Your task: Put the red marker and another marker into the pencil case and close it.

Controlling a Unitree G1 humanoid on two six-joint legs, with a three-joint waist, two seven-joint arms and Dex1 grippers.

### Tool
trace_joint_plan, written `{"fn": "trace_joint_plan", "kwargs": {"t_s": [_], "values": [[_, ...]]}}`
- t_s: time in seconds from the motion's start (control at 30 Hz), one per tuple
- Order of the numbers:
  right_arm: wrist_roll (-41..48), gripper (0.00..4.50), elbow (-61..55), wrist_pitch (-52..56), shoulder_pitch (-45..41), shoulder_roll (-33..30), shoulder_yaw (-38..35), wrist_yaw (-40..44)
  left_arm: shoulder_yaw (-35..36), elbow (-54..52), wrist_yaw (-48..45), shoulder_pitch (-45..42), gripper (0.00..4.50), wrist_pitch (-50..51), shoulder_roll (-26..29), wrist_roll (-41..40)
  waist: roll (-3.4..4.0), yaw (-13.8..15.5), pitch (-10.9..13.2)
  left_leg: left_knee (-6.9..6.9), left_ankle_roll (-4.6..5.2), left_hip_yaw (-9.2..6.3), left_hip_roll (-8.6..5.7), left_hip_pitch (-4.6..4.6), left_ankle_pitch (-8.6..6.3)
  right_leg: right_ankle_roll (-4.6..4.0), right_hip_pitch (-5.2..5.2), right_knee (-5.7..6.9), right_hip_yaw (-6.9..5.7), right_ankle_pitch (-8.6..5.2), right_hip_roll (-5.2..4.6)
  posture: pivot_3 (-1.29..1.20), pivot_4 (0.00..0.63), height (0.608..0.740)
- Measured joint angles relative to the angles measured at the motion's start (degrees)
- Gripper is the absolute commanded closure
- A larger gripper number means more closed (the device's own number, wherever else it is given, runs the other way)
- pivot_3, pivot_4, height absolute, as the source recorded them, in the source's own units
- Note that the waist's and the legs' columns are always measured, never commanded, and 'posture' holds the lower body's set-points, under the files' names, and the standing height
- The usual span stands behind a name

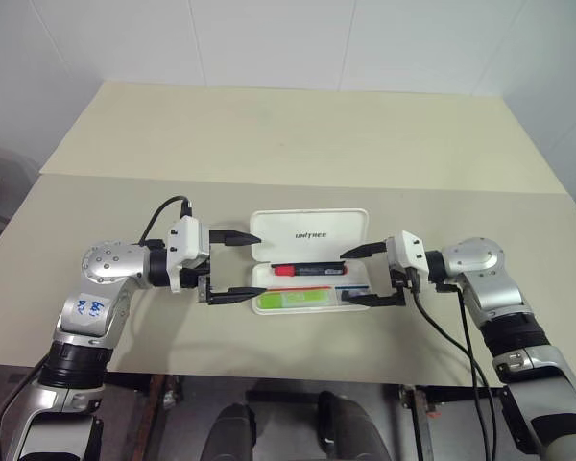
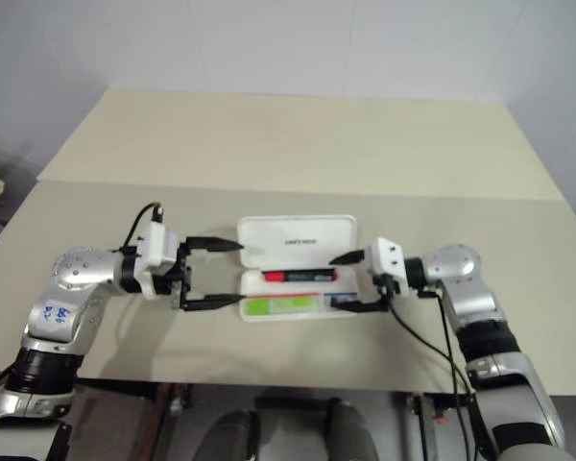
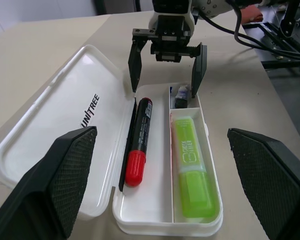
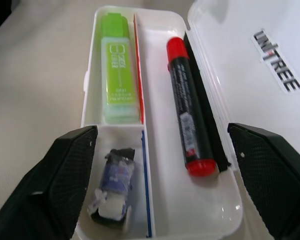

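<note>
pencil case (image 1: 308, 233) lay open on the beige worktop (image 1: 298, 144), its white lid with dark lettering folded flat away from the robot and the tray nearer it. the tray's left and right ends were partly covered by the fingers of both hands in the head views. the red marker (image 3: 139, 140), black-barrelled with a red cap, lay in the tray's long compartment beside the hinge. the lime-green marker (image 3: 190, 167) filled the compartment alongside, in front of a thin red divider line. a small dark object (image 4: 114, 187) sat in the short end compartment, too crumpled to identify. the left hand (image 1: 232, 266) and the right hand (image 1: 365, 276) flanked the case's ends, both spread wide and holding nothing. a white wall rose behind the worktop.
</note>
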Motion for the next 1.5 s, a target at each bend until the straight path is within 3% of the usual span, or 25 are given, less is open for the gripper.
{"fn": "trace_joint_plan", "kwargs": {"t_s": [0.2, 0.37, 0.5, 0.83, 1.1, 1.17, 1.33, 1.5], "values": [[3.67, 0.04, -4.18, 3.29, -0.12, -0.21, -2.80, -0.55, 0.00, 2.05, -0.35, -0.30, 0.00, -0.58, 0.02, 0.02, 0.00, 0.03, 0.00, 0.01, 0.00, 0.00, 0.00, 0.00, 0.00, 0.00, -0.01, 0.07, 0.00, 0.00, 0.00, 0.00, 0.150, 0.740], [7.47, 0.04, -11.51, 8.88, 2.57, -4.95, -8.22, -2.52, 0.95, 2.20, -0.55, 0.15, 0.00, -1.17, 0.50, -0.05, 0.01, 0.39, 0.01, 0.00, -0.06, -0.04, 0.00, -0.02, -0.03, 0.00, -0.03, 0.13, -0.02, 0.00, -0.01, 0.00, 0.150, 0.740], [8.52, 0.00, -14.84, 10.57, 9.35, -9.43, -12.79, -3.89, 3.20, 2.08, -0.97, 2.51, 0.98, -1.81, 1.04, -1.26, 0.01, 0.25, 0.01, -0.04, -0.06, 0.02, 0.00, -0.01, -0.06, 0.00, -0.03, -0.04, -0.02, -0.01, -0.01, 0.00, 0.150, 0.740], [9.23, 0.00, -17.48, 11.43, 15.55, -12.69, -18.44, -7.06, 7.33, 4.50, 0.24, 3.96, 4.46, -5.85, 1.49, -2.07, 0.01, 0.07, 0.01, 0.04, -0.08, 0.17, 0.11, 0.11, -0.01, -0.32, -0.01, -0.04, 0.01, -0.18, 0.01, 0.00, 0.150, 0.740], [9.13, 0.00, -17.68, 11.37, 16.30, -12.70, -18.55, -8.85, 11.15, 12.45, 10.75, 0.47, 4.46, -15.17, -1.57, 1.51, 0.01, 0.24, 0.01, 0.03, -0.08, 0.23, 0.11, 0.07, -0.02, 0.06, 0.00, -0.08, 0.04, 0.05, 0.00, 0.00, 0.150, 0.740], [9.13, 0.00, -17.87, 11.37, 16.43, -12.70, -18.55, -9.13, 11.25, 13.54, 13.83, 0.32, 4.46, -14.89, -2.24, 2.15, 0.01, 0.23, 0.01, 0.00, -0.09, 0.22, 0.11, 0.07, -0.04, 0.48, -0.01, -0.07, 0.03, 0.28, 0.01, 0.00, 0.150, 0.740], [9.08, 0.00, -19.01, 11.39, 16.78, -12.71, -18.56, -10.20, 9.54, 17.92, 19.98, -1.57, 4.46, -10.80, -3.17, 5.89, 0.01, 0.27, 0.01, 0.00, -0.09, 0.22, 0.10, 0.07, -0.06, 0.53, -0.01, -0.08, 0.02, 0.31, 0.01, 0.00, 0.150, 0.740], [9.07, 0.00, -19.76, 11.41, 16.82, -12.73, -18.54, -10.98, 5.19, 23.56, 23.07, -4.78, 4.46, -8.02, -8.40, 8.73, 0.00, 0.48, 0.01, 0.06, -0.09, 0.22, 0.10, 0.03, -0.06, 0.53, 0.00, -0.10, 0.01, 0.31, 0.01, 0.00, 0.150, 0.740]]}}
